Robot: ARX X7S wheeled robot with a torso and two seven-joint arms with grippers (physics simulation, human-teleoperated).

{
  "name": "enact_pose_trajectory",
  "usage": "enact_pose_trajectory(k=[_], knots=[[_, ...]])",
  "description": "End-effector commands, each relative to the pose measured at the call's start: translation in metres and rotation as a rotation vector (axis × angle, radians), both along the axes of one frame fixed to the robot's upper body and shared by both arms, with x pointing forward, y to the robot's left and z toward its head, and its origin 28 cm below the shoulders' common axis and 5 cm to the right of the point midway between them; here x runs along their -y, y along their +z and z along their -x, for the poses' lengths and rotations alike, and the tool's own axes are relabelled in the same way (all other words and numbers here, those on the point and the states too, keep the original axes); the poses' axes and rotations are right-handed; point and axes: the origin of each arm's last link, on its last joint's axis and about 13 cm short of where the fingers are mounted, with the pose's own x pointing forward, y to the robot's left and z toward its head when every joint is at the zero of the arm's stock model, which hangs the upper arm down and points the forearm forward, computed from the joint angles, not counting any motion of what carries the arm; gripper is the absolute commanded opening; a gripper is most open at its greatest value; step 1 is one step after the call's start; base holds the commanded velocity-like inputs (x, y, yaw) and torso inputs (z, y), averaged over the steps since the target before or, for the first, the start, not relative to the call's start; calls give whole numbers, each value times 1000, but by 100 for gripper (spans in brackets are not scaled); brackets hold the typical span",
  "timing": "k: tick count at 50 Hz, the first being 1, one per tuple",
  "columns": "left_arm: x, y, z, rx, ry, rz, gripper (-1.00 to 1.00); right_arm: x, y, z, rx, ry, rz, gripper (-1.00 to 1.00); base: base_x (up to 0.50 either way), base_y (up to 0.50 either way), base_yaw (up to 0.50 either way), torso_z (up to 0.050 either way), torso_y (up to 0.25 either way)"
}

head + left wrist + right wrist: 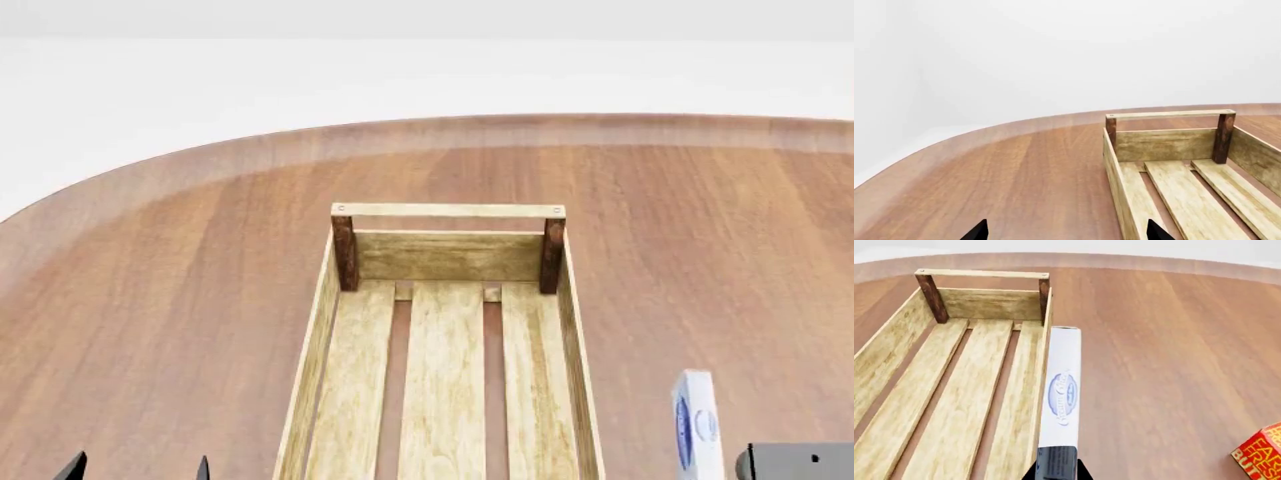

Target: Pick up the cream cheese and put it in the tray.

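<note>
Cream cheese [1062,390] oval logo blurred; butter box [1262,452] reads "FARES".

A rounded brown wooden table [694,230] carries everything. The long light-wood tray [318,345] sits on it lengthwise, near the middle. A red-orange box [1262,452] rests on the tabletop well right of the tray.

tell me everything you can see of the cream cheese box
The cream cheese is a thin, flat white box with a blue oval logo on its narrow face. It stands on edge, gripped at its near end by the right gripper, which holds it above the table, just outside the tray's right wall. In the head view it shows upright at the tray's right.
</note>
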Motion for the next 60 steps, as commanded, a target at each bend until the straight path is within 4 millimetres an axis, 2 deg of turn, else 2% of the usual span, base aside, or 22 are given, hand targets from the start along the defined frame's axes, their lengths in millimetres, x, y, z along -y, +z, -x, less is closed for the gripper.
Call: enact_pose_trajectory(k=[1, 17, 34, 51, 60], knots=[[0, 0, 0, 0, -1, 0, 100, -6, 16, -21, 5, 84, 57, -100, 0, 0, 0, 0, 0], [0, 0, 0, -1, -1, 1, 100, -20, 16, -44, -57, 212, 91, -100, 0, 0, 0, 0, 1], [0, 0, 0, -2, -1, 3, 100, -36, 29, -68, -44, 287, 100, -100, 0, 0, 0, 0, 1], [0, 0, 0, -3, -1, 3, 100, -55, 37, -100, -76, 421, 52, -100, 0, 0, 0, 1, 1], [0, 0, 0, -4, 0, 4, 100, -64, 36, -114, -146, 544, 97, -100, 0, 0, 0, 0, 1]])
